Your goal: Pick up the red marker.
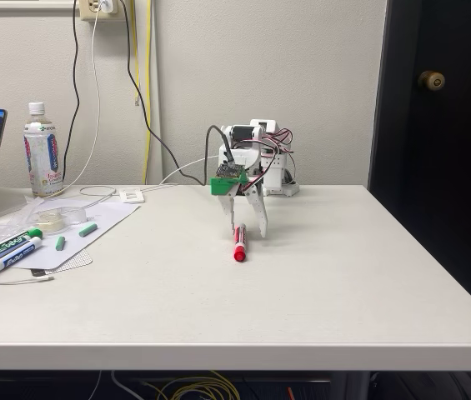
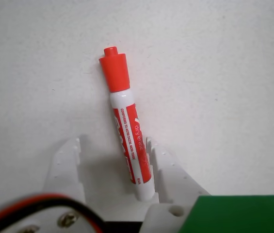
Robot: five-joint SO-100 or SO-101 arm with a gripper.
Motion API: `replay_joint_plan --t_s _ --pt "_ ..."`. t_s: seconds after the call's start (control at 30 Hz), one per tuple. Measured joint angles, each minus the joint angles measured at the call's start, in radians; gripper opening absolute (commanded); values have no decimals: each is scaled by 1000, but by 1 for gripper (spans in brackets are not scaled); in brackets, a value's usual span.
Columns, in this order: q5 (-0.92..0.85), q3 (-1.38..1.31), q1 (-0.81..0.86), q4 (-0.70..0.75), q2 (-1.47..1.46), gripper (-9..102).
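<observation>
Tool (image 2: 112,167): released, I see fingers straddling the barrel's rear end.
Red marker (image 2: 127,131): flat on the desk (image 1: 343,275), cap pointing away.
Done: approach.
Left: clench, lift.

The red marker (image 1: 239,242) is seen lying on the table (image 1: 318,275) near its middle, its rear end between the spread fingers of the gripper (image 1: 248,232) in the fixed view. A bottle (image 1: 42,152) and two more markers (image 1: 6,253) are placed far left, well apart.
</observation>
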Motion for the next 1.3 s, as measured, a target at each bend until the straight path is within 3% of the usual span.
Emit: replay_joint_plan --t_s 0.37,0.6,0.93,1.3 --pt "3 -14 -2 -25 -48 33" --pt "3 -342 -6 63 -249 33" --pt "11 -380 -8 87 -265 32" --pt "11 -382 -8 89 -270 22"
